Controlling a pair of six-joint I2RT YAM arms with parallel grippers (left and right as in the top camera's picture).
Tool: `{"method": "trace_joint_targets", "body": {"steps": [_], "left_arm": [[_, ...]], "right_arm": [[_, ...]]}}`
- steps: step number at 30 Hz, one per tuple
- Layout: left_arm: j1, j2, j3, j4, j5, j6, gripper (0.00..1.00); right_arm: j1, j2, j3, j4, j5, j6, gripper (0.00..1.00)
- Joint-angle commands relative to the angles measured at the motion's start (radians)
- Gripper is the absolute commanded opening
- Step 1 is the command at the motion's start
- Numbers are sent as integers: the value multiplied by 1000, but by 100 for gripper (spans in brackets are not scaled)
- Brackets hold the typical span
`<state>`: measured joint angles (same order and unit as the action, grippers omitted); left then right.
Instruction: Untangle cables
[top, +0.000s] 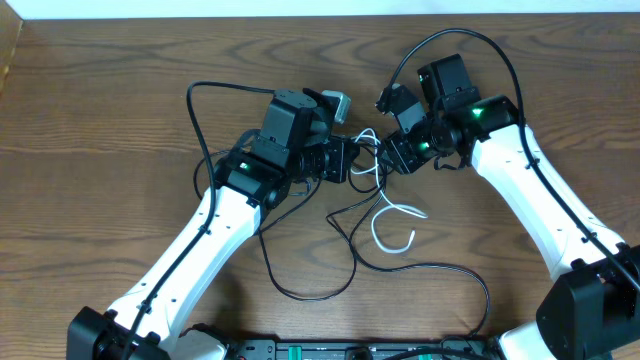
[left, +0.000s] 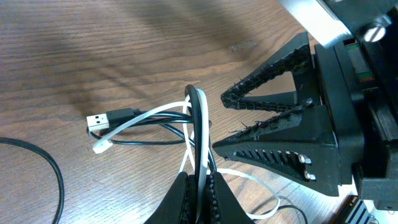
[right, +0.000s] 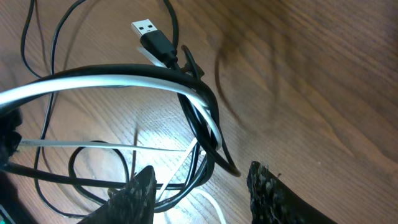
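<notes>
The black cable and white cable hang looped together in the air between my two grippers. My left gripper is shut on both cords; in the left wrist view its jaws pinch the black cable and white cable side by side. A black USB plug and a white plug end lie beyond. My right gripper is open; in the right wrist view the black cable and white cable arch above and between its fingers, untouched. The USB plug shows there too.
The brown wooden table is beneath everything. A thicker black arm wire loops at the left arm's far side, another arcs over the right arm. A long black loop trails toward the front edge. My right gripper's open fingers sit close to the left jaws.
</notes>
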<state>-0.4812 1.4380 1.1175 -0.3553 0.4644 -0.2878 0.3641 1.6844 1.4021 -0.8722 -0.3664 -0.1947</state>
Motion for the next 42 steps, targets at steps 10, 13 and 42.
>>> {"method": "trace_joint_targets", "body": {"steps": [10, 13, 42], "left_arm": [[2, -64, 1, 4, 21, -2, 8], [2, -64, 1, 4, 21, -2, 8], [3, -122, 1, -37, -165, -47, 8]], "right_arm": [[4, 5, -58, 56, 1, 7, 27], [4, 5, -58, 53, -8, 8, 27], [4, 2, -69, 53, -79, 77, 1]]}}
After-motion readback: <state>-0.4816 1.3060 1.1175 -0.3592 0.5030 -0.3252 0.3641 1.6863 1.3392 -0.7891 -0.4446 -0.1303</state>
